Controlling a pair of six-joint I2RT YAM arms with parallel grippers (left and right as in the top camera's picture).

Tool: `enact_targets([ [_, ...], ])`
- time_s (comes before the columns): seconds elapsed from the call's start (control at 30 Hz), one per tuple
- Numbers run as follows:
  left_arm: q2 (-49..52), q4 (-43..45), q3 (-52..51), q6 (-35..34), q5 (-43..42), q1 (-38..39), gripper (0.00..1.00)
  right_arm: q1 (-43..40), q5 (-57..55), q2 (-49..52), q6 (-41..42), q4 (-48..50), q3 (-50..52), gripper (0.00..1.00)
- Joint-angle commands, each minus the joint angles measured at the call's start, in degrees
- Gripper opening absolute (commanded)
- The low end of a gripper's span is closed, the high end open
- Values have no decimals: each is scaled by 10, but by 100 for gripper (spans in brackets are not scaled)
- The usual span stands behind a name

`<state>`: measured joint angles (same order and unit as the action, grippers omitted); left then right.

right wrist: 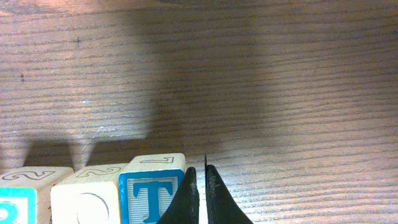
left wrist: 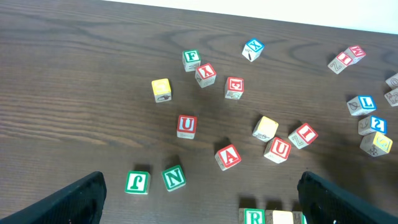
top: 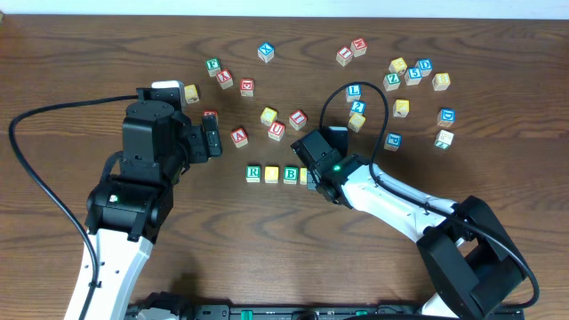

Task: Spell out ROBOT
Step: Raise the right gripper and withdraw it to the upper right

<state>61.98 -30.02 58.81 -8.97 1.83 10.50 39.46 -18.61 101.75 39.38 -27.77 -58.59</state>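
Observation:
A row of cubes lies at the table's middle: green-framed R (top: pixel 253 173), a yellow cube (top: pixel 272 174) and green-framed B (top: pixel 291 174). A further yellow-edged cube is mostly hidden under my right wrist. In the right wrist view a cream cube (right wrist: pixel 87 199) stands against the blue-framed T (right wrist: pixel 151 198). My right gripper (right wrist: pixel 199 196) is shut and empty, its fingers right beside the T's right side. My left gripper (left wrist: pixel 205 202) is open wide above loose cubes to the left of the row, holding nothing. R (left wrist: pixel 254 217) shows at that view's bottom edge.
Loose cubes lie behind the row: green J (left wrist: pixel 137 182) and N (left wrist: pixel 173 177), red U (left wrist: pixel 186 125), red A (left wrist: pixel 228 156), a yellow cube (left wrist: pixel 161 89). Several more cubes (top: pixel 413 76) are scattered at the back right. A black cable (top: pixel 36 169) loops on the left.

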Motion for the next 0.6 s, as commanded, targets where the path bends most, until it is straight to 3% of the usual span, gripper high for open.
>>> enact_targets([
  [0.0, -2, 0, 2, 2, 3, -2, 96, 3, 4, 6, -9, 2, 3, 1],
  [0.57, -2, 0, 2, 2, 3, -2, 96, 4, 31, 6, -20, 12, 3, 1],
])
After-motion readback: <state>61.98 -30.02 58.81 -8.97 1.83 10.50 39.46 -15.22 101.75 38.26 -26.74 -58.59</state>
